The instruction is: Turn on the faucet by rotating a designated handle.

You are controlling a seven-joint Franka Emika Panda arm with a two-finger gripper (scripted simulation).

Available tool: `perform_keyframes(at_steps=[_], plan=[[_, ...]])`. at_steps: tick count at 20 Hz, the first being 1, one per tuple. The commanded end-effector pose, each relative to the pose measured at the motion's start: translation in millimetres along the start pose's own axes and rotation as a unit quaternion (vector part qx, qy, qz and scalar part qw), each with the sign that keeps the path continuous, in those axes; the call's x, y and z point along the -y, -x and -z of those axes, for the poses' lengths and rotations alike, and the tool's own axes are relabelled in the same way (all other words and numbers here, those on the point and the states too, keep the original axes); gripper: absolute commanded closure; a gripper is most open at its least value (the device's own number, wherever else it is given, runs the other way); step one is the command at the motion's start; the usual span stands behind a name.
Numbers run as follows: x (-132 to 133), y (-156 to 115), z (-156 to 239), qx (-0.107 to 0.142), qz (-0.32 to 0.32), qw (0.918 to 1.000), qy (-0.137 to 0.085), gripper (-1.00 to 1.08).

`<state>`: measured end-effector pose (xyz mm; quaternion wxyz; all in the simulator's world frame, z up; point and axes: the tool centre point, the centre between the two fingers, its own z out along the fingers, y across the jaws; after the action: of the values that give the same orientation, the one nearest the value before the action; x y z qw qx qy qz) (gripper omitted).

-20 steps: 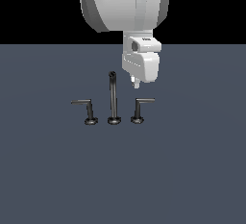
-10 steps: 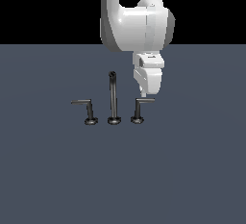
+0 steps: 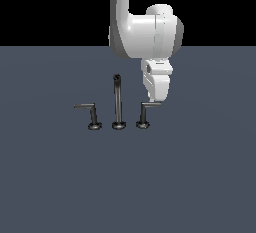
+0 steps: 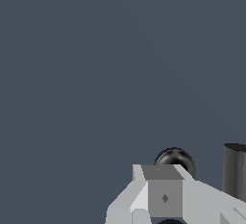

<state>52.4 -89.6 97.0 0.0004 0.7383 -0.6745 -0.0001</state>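
Observation:
The faucet is a small dark grey set on the floor: a tall thin spout (image 3: pixel 118 102) with a lever handle on each side. The designated handle (image 3: pixel 145 113) stands on the exterior view's right of the spout, its thin arm pointing right. The other handle (image 3: pixel 91 113) points left. My white gripper (image 3: pixel 156 97) hangs right at the tip of the designated handle's arm; contact cannot be judged. Its fingers are not distinct. In the wrist view, the gripper (image 4: pixel 163 189) partly covers a dark round base (image 4: pixel 176 159), with a dark cylinder (image 4: pixel 234 170) beside it.
A flat grey-blue floor (image 3: pixel 200 177) surrounds the faucet. My large white arm (image 3: pixel 145 32) rises behind and above the handles.
The gripper has come down and shifted toward the exterior view's right, from beside the spout's upper part to the level of the designated handle's arm. The faucet parts have not moved.

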Motion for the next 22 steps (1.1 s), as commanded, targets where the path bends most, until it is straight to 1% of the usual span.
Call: perform_keyframes(at_steps=[1,5,17,18,19,22], plan=[[0,1,1,0.0,0.001,1.0,0.0,1.08],[0,1,1,0.0,0.001,1.0,0.0,1.08],[-40,-19,1,0.0,0.001,1.0,0.0,1.08],[-40,-19,1,0.0,0.001,1.0,0.0,1.08],[-30,-11,1,0.001,0.006,1.0,-0.006,1.08],[-40,-10,1,0.001,0.005,1.0,-0.005,1.08]])
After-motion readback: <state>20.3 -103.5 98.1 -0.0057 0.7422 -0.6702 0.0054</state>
